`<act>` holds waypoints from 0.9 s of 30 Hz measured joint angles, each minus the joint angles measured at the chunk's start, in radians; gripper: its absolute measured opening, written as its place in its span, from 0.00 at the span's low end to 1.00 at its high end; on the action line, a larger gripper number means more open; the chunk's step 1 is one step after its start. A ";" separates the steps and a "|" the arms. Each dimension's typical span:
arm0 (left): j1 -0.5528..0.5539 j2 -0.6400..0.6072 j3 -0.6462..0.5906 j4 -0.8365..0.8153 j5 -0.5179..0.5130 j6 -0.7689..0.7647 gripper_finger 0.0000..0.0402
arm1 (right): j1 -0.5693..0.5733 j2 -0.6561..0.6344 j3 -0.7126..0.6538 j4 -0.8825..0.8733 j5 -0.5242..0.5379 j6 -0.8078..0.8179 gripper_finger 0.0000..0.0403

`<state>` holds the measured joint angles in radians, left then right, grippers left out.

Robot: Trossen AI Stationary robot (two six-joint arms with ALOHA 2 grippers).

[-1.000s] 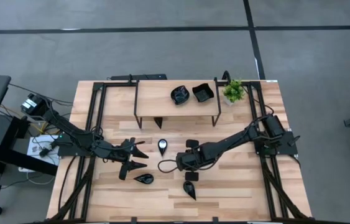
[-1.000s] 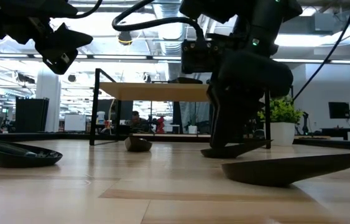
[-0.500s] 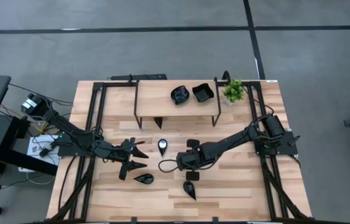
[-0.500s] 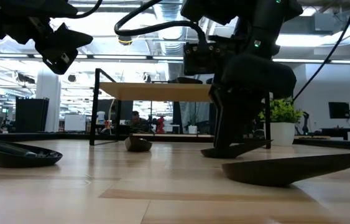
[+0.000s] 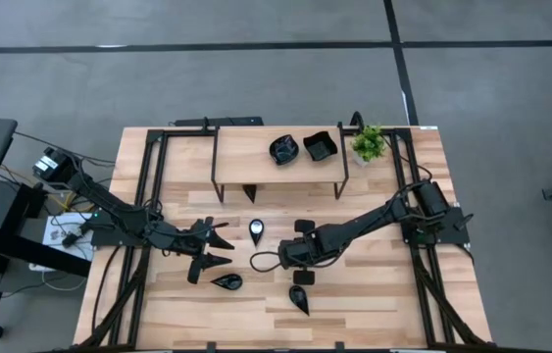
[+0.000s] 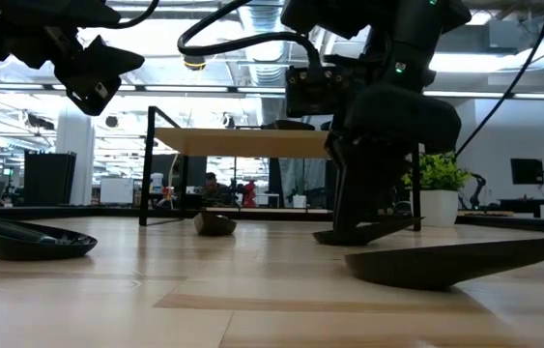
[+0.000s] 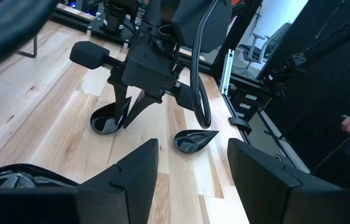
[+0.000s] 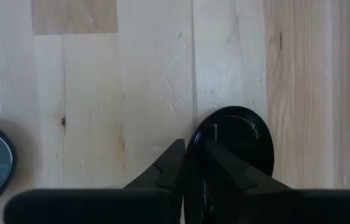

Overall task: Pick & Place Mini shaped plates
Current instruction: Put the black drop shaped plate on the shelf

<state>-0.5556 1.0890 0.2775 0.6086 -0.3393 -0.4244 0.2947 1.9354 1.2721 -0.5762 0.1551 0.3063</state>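
Right gripper (image 5: pixel 304 278) is down on the table, fingers pinched almost together over the rim of a teardrop-shaped dish (image 8: pixel 234 144). The right wrist view shows one finger inside the rim and one outside, so this looks like an edge grip, the sensible hold for a shallow, glossy dish that offers no sides to squeeze. From table level the dish (image 6: pixel 368 232) appears to sit on the wood, one edge perhaps tipped up; hard to say whether it has left the surface.

Left gripper (image 5: pixel 219 245) hangs above the table with fingers partly open and nothing between them, waiting beside a leaf dish (image 5: pixel 226 282) just below it.

More dishes lie close: a pointed one (image 5: pixel 300 300) near the front edge and a small oval one (image 5: pixel 257 230) between the arms. Two dishes already rest on the raised shelf (image 5: pixel 246 152), a scalloped round one (image 5: pixel 284 149) and a square one (image 5: pixel 320 146), next to the plant (image 5: pixel 368 143). That shelf is probably the drop spot, with the plant kept clear at the corner.
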 joint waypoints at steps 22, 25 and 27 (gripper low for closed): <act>0.000 0.000 0.000 0.002 0.000 0.000 0.49 | 0.006 0.001 0.040 -0.069 -0.058 0.006 0.00; 0.000 0.000 0.000 0.002 0.000 0.000 0.49 | 0.014 0.001 0.083 -0.122 -0.057 -0.016 0.00; 0.000 0.000 0.000 0.002 -0.001 0.000 0.49 | 0.015 0.001 0.118 -0.154 -0.058 -0.044 0.00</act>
<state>-0.5556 1.0891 0.2775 0.6108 -0.3404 -0.4240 0.3102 1.9362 1.3900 -0.7302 0.0968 0.2624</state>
